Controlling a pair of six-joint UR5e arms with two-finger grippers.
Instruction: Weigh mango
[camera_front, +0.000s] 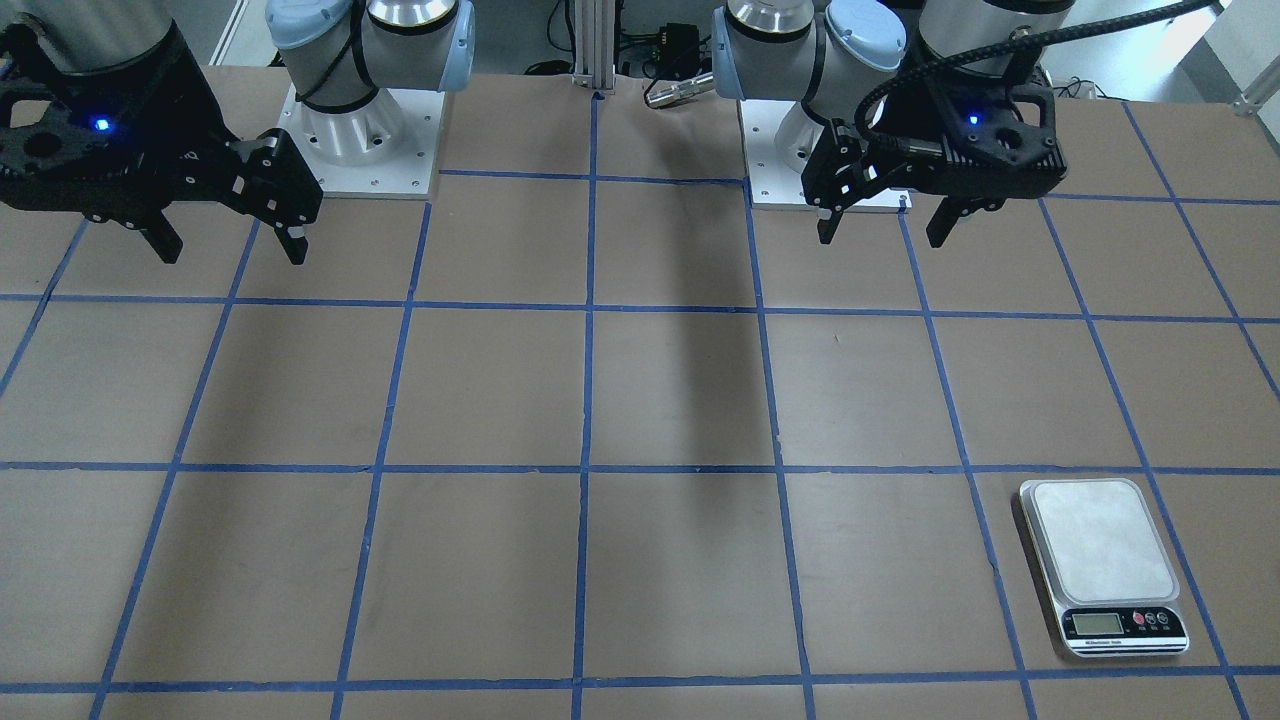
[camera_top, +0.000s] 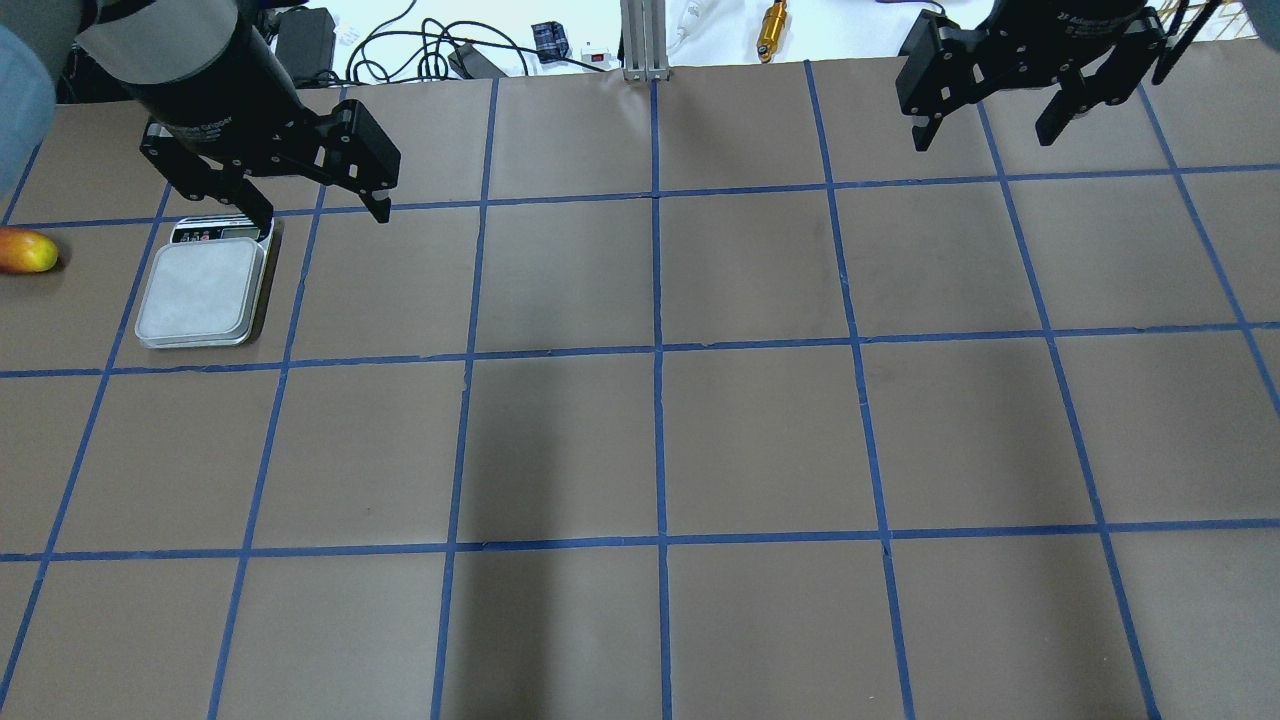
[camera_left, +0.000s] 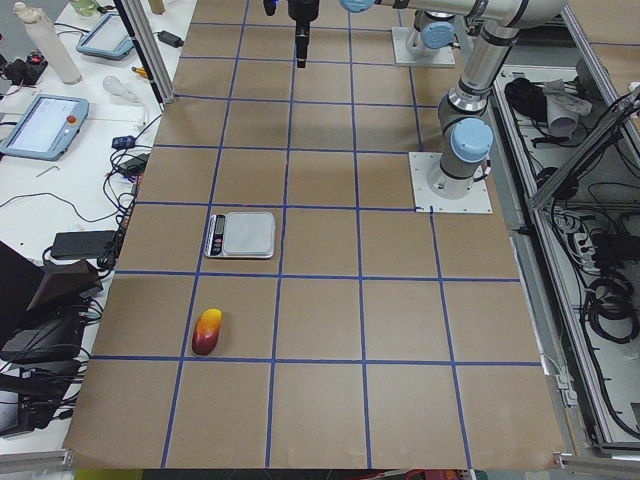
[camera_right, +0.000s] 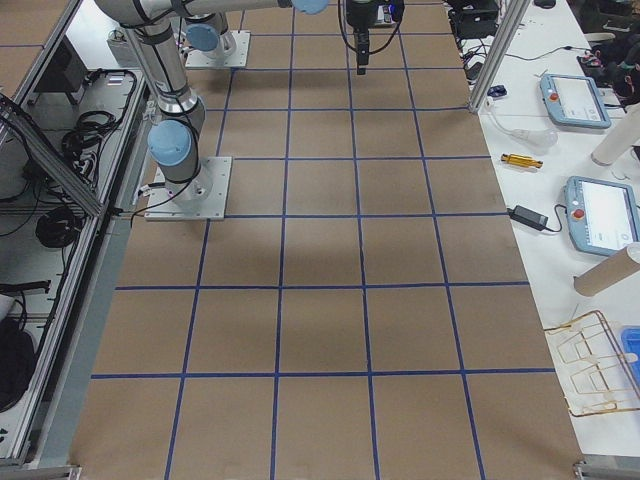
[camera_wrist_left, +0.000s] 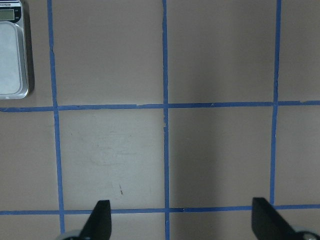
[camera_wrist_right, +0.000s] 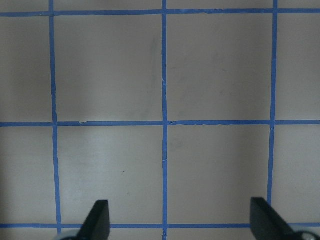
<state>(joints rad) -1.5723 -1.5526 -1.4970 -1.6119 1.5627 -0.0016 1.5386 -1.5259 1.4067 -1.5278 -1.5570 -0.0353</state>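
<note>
The mango (camera_top: 28, 251), yellow at one end and red-orange at the other, lies on the brown table at the overhead view's far left edge. It also shows in the exterior left view (camera_left: 208, 331). It is out of the front view. The silver scale (camera_top: 205, 290) sits beside it, its plate bare (camera_front: 1100, 545) (camera_wrist_left: 12, 55). My left gripper (camera_top: 322, 217) (camera_front: 882, 238) (camera_wrist_left: 182, 222) hangs open and empty high above the table, off to one side of the scale. My right gripper (camera_top: 982, 142) (camera_front: 233, 255) (camera_wrist_right: 180, 220) hangs open and empty over the other half.
The table is covered in brown paper with a blue tape grid (camera_top: 658, 350). The two arm bases (camera_front: 360, 140) (camera_front: 800, 150) stand at the robot's edge. Tablets, cables and tools (camera_left: 45, 125) lie on a side bench beyond the operators' edge.
</note>
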